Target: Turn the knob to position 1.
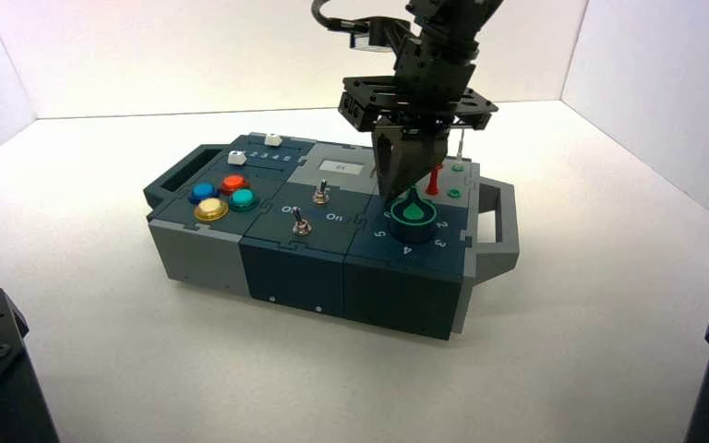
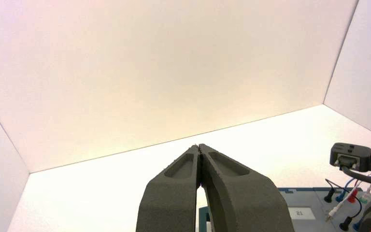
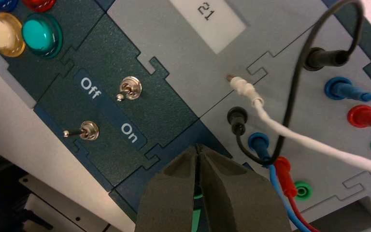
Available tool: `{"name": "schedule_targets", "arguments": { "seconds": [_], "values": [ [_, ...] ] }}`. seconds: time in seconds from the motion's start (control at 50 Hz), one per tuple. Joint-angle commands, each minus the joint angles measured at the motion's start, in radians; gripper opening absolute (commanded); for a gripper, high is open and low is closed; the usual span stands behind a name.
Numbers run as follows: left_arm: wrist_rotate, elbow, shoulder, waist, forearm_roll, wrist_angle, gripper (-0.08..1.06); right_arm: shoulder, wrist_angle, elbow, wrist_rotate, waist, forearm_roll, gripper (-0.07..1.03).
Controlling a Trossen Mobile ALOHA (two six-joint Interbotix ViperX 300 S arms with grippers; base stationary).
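Nearest the camera in the high view, the box is sitting on the white table, and the knob is lying at the box's right front corner, its green pointer ringed by white numerals. The right gripper is hanging just behind and above the knob, fingertips pointing down at its far rim, with the jaws together and nothing between them. So the knob is lying just forward of and below the tips; the pointer's long axis is running roughly front to back, its narrow end toward the gripper. My guess is the jaws will need to part and drop astride the pointer before any turning. The right arm is plainly the nearer one.

Further back, two toggle switches are standing mid-box, coloured buttons at the left, and plugged wires behind the knob.

The right wrist view is showing the closed fingers covering all but a green sliver of the knob, plus the wire sockets in detail, but not the numerals. The left gripper, also closed, is parked out of the high view, facing the far wall.
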Motion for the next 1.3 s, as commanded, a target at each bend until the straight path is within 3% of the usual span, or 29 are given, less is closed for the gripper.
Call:
{"name": "schedule_targets", "arguments": {
  "seconds": [0.02,1.3],
  "values": [
    [0.002,-0.014,0.006,0.003,0.0,-0.006,-0.03,-0.021,-0.005,-0.011,0.006,-0.02,-0.002,-0.02],
    [0.002,-0.015,0.006,0.005,0.0,-0.008,-0.03,-0.023,-0.003,-0.002,0.008,-0.02,-0.002,-0.02]
  ]
}}
